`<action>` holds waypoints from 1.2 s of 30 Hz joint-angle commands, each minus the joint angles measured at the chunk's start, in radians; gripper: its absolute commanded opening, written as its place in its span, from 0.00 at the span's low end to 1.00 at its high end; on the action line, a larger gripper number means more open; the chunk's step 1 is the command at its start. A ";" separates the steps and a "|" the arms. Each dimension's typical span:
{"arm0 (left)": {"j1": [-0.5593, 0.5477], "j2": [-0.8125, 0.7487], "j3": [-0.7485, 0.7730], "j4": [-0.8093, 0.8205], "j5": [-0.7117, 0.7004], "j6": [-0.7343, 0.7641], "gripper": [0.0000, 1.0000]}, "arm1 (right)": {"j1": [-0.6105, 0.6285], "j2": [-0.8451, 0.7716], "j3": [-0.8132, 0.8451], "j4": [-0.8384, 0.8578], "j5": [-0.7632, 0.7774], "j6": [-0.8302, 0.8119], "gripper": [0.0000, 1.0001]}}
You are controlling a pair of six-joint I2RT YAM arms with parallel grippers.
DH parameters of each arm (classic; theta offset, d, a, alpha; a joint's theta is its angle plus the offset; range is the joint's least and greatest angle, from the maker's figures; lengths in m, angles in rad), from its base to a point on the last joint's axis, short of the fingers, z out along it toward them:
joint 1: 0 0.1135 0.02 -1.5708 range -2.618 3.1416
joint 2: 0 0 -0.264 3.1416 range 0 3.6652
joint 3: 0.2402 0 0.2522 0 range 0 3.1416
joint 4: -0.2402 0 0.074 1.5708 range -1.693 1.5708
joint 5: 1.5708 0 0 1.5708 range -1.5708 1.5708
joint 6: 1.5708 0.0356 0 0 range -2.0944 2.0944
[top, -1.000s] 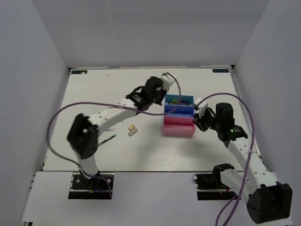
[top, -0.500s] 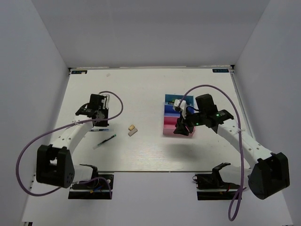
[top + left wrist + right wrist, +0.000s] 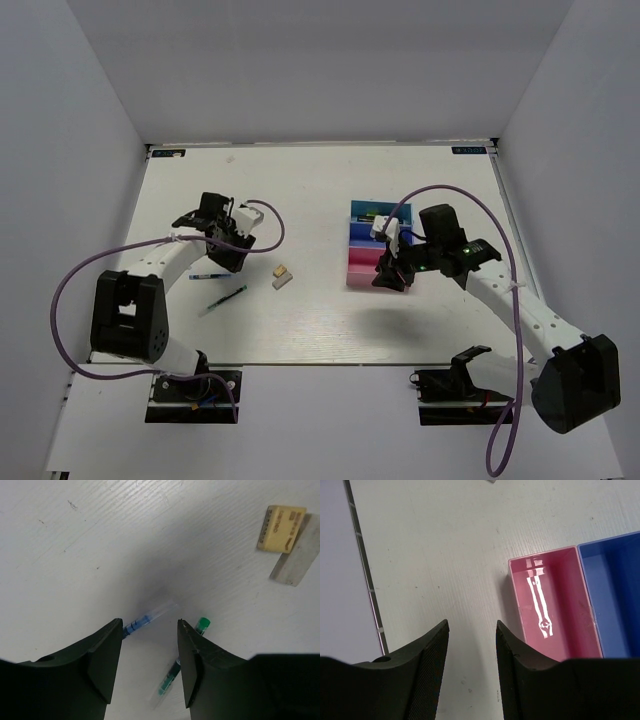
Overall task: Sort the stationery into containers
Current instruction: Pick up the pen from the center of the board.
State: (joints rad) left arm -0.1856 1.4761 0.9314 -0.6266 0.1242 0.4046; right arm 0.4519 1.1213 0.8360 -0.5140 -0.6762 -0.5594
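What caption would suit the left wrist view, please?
Open left tool over a blue pen; green pen and erasers nearby.

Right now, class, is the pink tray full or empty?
Empty: in the right wrist view, the pink tray holds nothing, only glare on its floor.

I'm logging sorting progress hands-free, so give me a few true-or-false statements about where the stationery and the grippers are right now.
1. The pink tray is empty. True.
2. The left gripper is shut on a pen. False: it is open above the blue pen, which lies on the table.
3. The tan eraser and whitish eraser lie side by side on the table. True.
4. The right gripper holds an eraser. False: it is open and empty.
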 commanded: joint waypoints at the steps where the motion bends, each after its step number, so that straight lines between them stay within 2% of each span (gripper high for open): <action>1: 0.020 0.004 0.035 -0.048 0.073 0.114 0.59 | -0.001 -0.018 -0.006 0.026 -0.003 -0.014 0.46; 5: 0.051 0.012 0.026 -0.051 0.124 0.131 0.59 | 0.001 -0.026 -0.006 0.020 0.004 -0.016 0.46; 15: 0.046 0.043 -0.012 -0.036 0.127 0.155 0.57 | -0.005 -0.023 -0.008 0.012 0.012 -0.027 0.46; 36: -0.005 0.116 -0.065 0.037 -0.040 0.197 0.59 | -0.004 -0.040 -0.005 -0.006 0.001 -0.036 0.46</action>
State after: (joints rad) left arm -0.1864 1.5959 0.8894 -0.6212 0.1204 0.5827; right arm 0.4519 1.1057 0.8345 -0.5228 -0.6579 -0.5838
